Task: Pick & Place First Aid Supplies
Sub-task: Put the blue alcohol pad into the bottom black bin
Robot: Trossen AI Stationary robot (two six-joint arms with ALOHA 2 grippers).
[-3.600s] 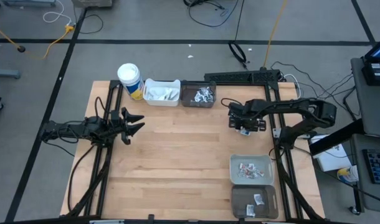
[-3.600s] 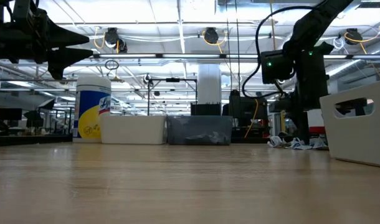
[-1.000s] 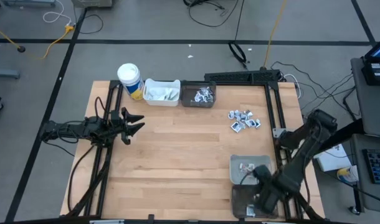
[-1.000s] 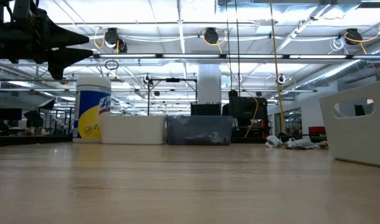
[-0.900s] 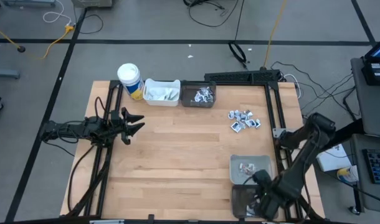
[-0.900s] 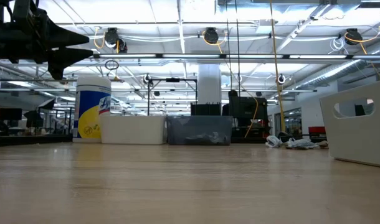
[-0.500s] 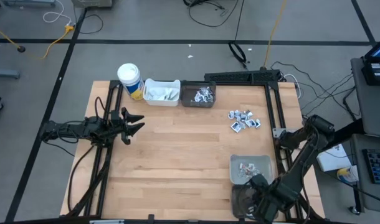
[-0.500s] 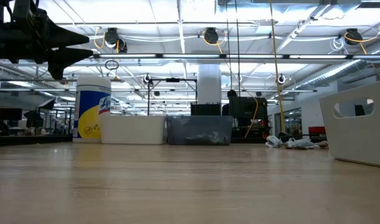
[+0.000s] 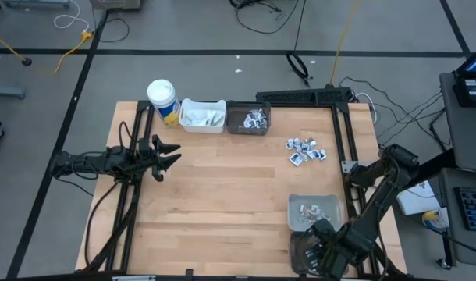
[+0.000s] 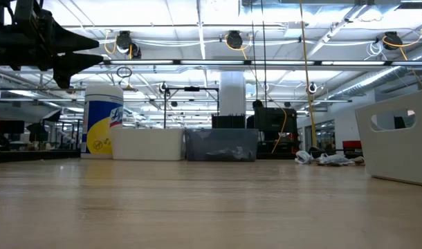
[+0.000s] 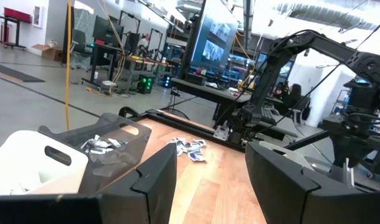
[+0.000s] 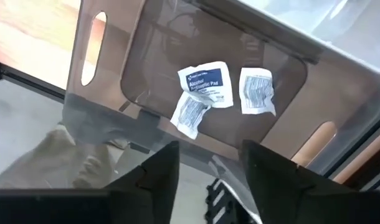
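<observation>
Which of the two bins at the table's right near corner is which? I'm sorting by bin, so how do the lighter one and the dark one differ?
The grey bin is lighter and lies farther from the table's near edge; the dark bin is smoky, see-through and lies nearest that edge. The right gripper hangs open over the dark bin, leaving the grey bin uncovered. The dark bin holds three white packets; the grey bin's packets look smaller and bunched. Both are rectangular and sit side by side.

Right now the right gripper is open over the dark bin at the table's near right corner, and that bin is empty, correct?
Not empty. The right wrist view shows three white packets lying in the dark bin. The right gripper is open above it, as you said.
</observation>
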